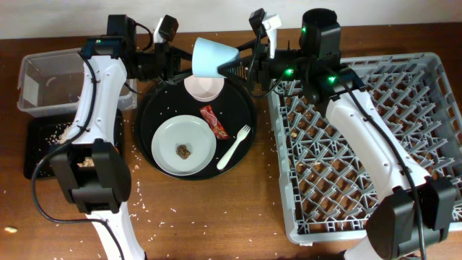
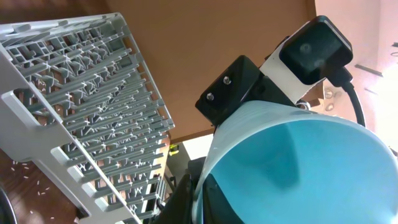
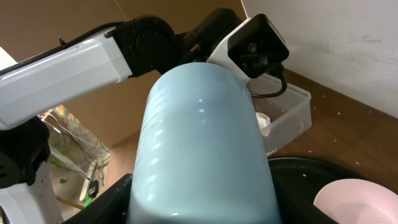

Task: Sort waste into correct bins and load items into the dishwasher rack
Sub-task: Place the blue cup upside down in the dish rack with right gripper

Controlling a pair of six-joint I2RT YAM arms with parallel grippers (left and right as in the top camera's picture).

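Note:
The light blue cup (image 1: 214,56) hangs tipped on its side above the back of the round black tray (image 1: 155,108). My left gripper (image 1: 184,61) is shut on its rim, one finger inside and one outside (image 2: 200,198). My right gripper (image 1: 242,68) is closed round the cup's body (image 3: 199,211). The pinkish bowl (image 1: 203,87) sits on the tray below. The white plate (image 1: 184,137) holds a brown chunk (image 1: 184,151). The red wrapper (image 1: 214,121) and white fork (image 1: 234,146) lie beside it. The carrot is hidden.
The grey dishwasher rack (image 1: 375,144) fills the right side. The clear tub (image 1: 50,79) stands at the far left with a white napkin (image 3: 262,121) in it. The shallow black tray (image 1: 43,144) in front of it holds rice scraps. Loose rice is scattered on the table.

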